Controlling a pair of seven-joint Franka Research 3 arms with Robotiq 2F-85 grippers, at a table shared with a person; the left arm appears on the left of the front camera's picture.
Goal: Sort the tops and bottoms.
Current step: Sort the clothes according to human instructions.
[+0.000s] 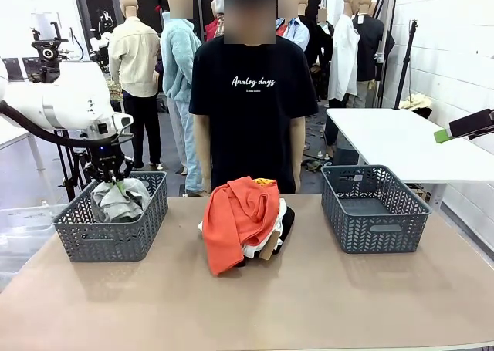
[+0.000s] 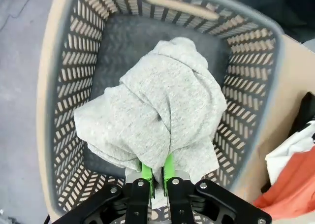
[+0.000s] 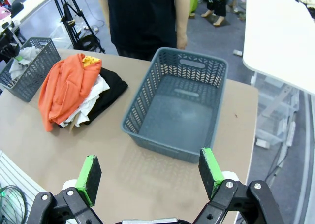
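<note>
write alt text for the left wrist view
The left gripper, shut on a fold of a light grey garment, holds it in a grey basket seen from above. An orange-red top lies on the table at the lower right edge.

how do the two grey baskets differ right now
The left basket holds a pale grey garment; the right basket has a bare floor. The left end effector is shut on that garment over the left basket; nothing reaches into the right basket. Both are grey, slotted, same shape.
</note>
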